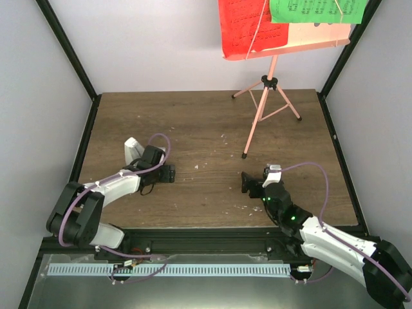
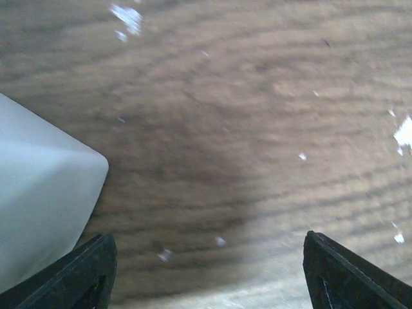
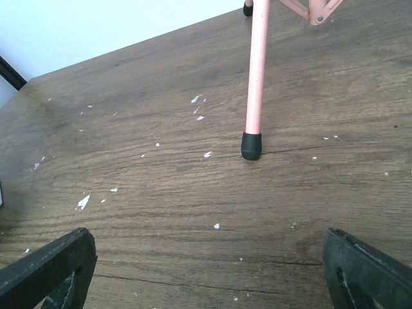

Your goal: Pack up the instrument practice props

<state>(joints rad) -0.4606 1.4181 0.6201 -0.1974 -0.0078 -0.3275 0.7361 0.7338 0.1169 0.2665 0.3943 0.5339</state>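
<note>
Pink stand (image 1: 269, 82) bears red page (image 1: 244, 26), green page (image 1: 315, 9); metronome (image 1: 132, 149) apart.

Top camera overlooks the table (image 1: 193, 129); the low right-wrist view shares the stand (image 3: 256, 77).

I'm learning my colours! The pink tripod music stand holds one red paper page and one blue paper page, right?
Not quite. The top external view shows the pink tripod music stand holding one red paper page and one green paper page, not a blue one.
</note>
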